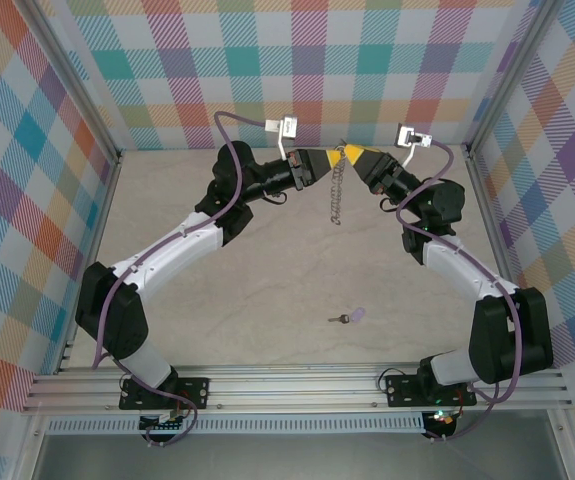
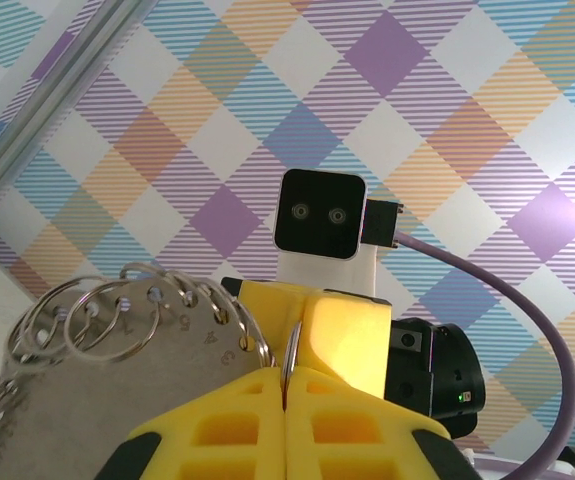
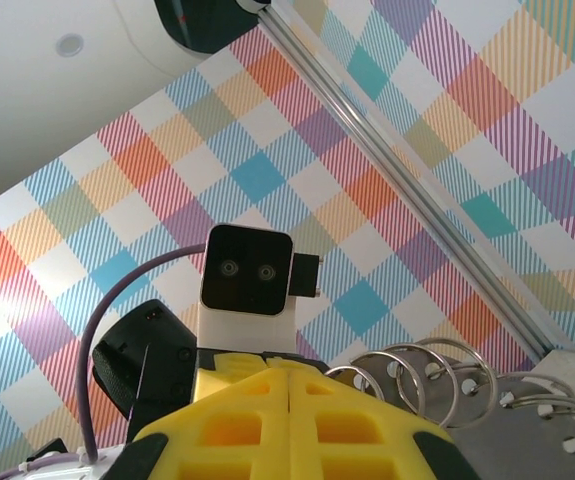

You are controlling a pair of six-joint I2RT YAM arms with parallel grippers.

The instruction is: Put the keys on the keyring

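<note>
Both sets of fingers are closed on the keyring point(image 1: 337, 195). The left fingers point(image 2: 267, 405) pinch one of its small wire loops, and the right fingers point(image 3: 307, 400) clamp it from the opposite side, so it hangs between them above the bench point(image 1: 247, 260). The key point(image 1: 348, 317) lies unthreaded on the bench, well apart. Next, I judge, one arm must release and fetch it. Wrist views show the ring's small loops; the overhead view shows the key.

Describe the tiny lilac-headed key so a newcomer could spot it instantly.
Look at the pale beige table, a little right of the middle, toward the arms' bases. There lies a tiny key with a lilac head and dark metal blade, far from the hanging silver keyring.
</note>
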